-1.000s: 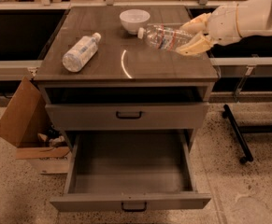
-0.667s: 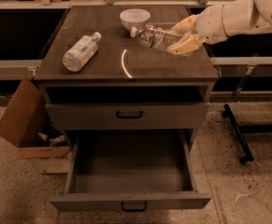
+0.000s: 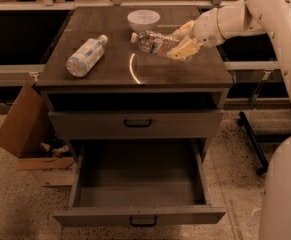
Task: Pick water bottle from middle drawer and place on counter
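The water bottle (image 3: 154, 42), small, clear and crinkled with a white cap, lies on its side just above the counter (image 3: 135, 69), cap pointing left toward the bowl. My gripper (image 3: 181, 40) is opening around the water bottle's base end at the counter's right side. The middle drawer (image 3: 140, 184) is pulled out at the bottom of the grey cabinet and shows a bare grey inside with a dark bar handle on its front.
A white bowl (image 3: 143, 20) stands at the counter's back middle, close to the bottle's cap. A bigger bottle with a pale label (image 3: 86, 56) lies on the counter's left. An open cardboard box (image 3: 27, 134) sits on the floor left of the cabinet.
My gripper has carried the water bottle a little to the left and back over the counter, toward the bowl. The drawer and the other things have not moved.
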